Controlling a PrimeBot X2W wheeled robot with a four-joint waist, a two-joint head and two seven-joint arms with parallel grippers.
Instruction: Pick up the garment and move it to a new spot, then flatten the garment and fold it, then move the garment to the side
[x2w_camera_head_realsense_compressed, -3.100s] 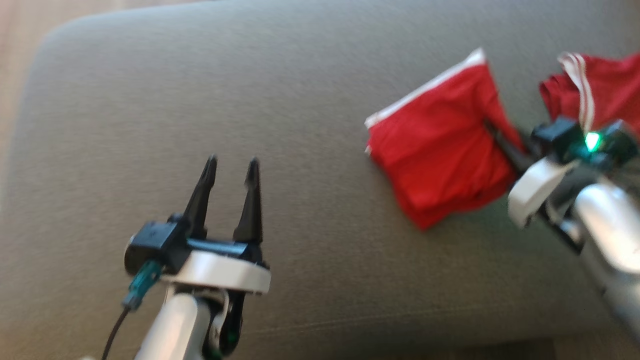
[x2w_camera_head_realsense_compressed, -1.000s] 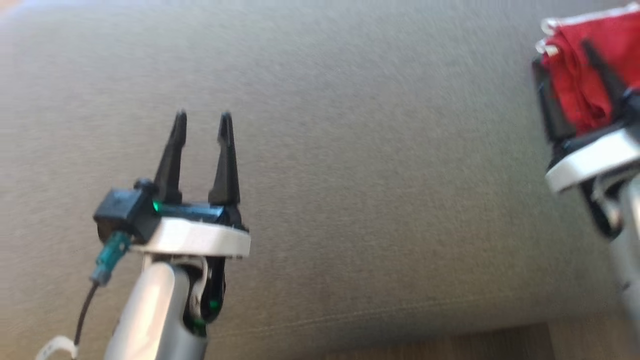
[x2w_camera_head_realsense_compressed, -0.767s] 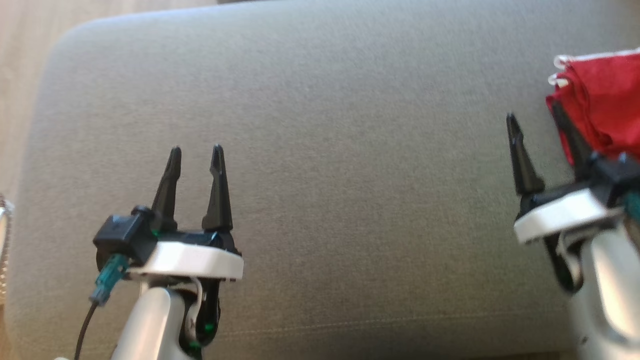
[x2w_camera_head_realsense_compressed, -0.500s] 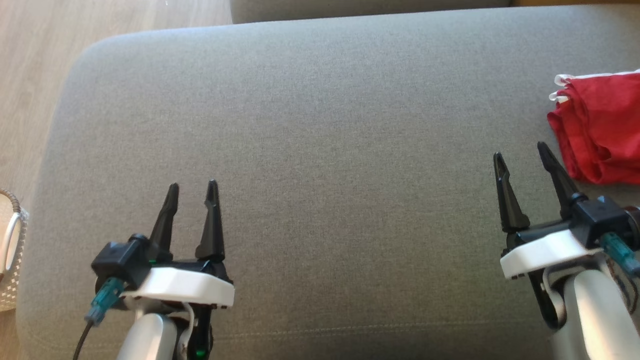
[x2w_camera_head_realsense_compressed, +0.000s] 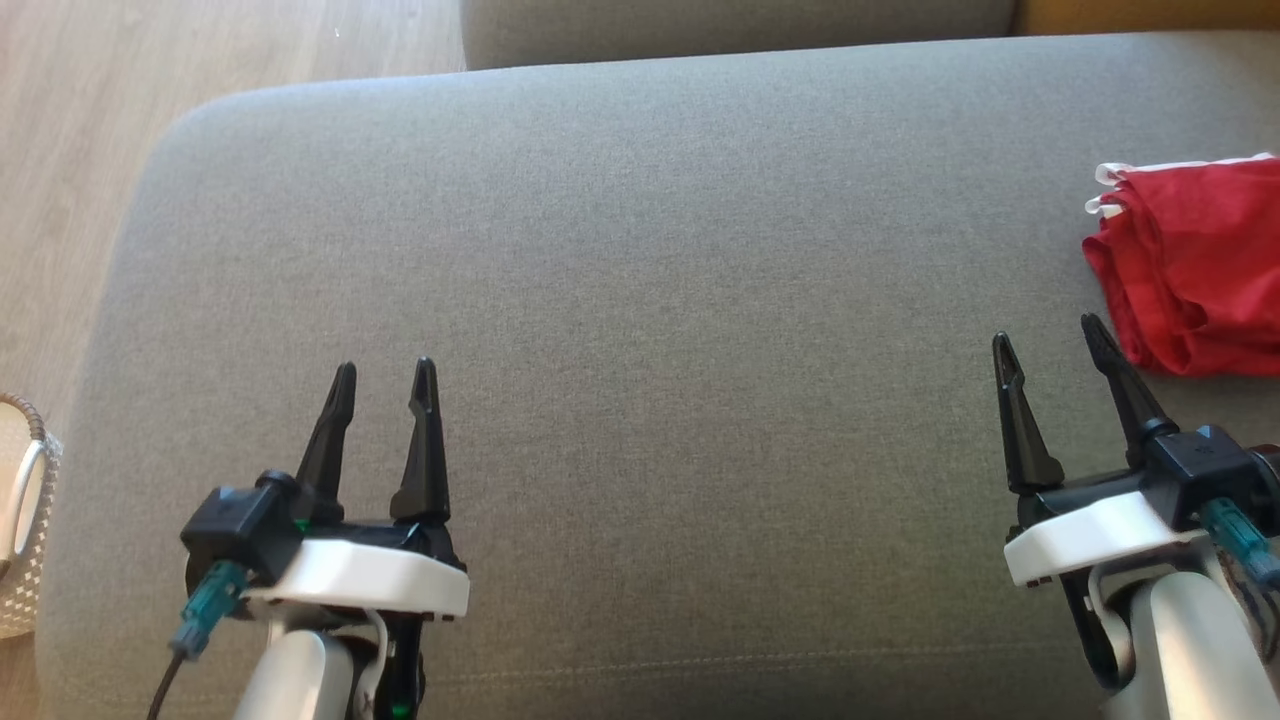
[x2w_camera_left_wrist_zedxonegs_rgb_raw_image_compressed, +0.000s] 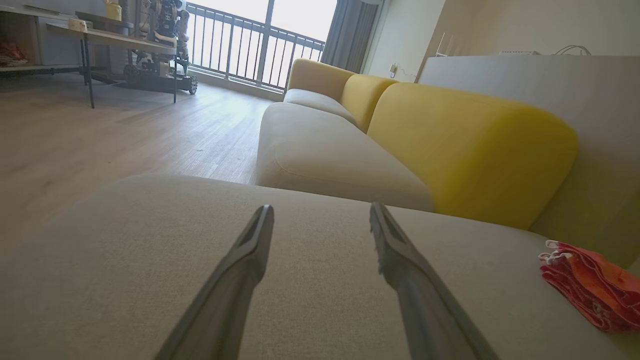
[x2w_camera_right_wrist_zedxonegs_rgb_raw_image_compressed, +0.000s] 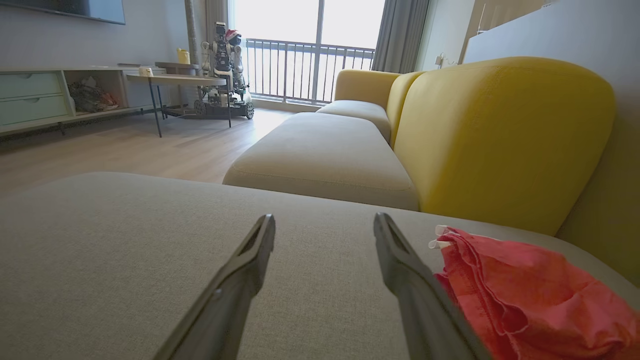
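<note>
The garment (x2w_camera_head_realsense_compressed: 1195, 265) is a folded red cloth with white trim, lying on the grey sofa seat (x2w_camera_head_realsense_compressed: 640, 330) at its right side. It also appears at the right of the left wrist view as the garment (x2w_camera_left_wrist_zedxonegs_rgb_raw_image_compressed: 590, 285) and close in the right wrist view as the garment (x2w_camera_right_wrist_zedxonegs_rgb_raw_image_compressed: 530, 295). My right gripper (x2w_camera_head_realsense_compressed: 1048, 340) stands open just left of and below it, touching nothing. My left gripper (x2w_camera_head_realsense_compressed: 384, 370) is open at the lower left, far from the cloth, with nothing between its fingers.
A yellow backrest (x2w_camera_right_wrist_zedxonegs_rgb_raw_image_compressed: 500, 135) rises behind the seat. A second grey cushion (x2w_camera_right_wrist_zedxonegs_rgb_raw_image_compressed: 325, 155) lies beyond it. A woven basket (x2w_camera_head_realsense_compressed: 22, 520) stands at the left edge on the wooden floor (x2w_camera_head_realsense_compressed: 70, 150). A table and another robot (x2w_camera_right_wrist_zedxonegs_rgb_raw_image_compressed: 222, 70) stand far off.
The right gripper let go of the red garment at the seat's right side and drew back from it, open. The head camera shifted, so the whole picture moved. The left gripper stayed open.
</note>
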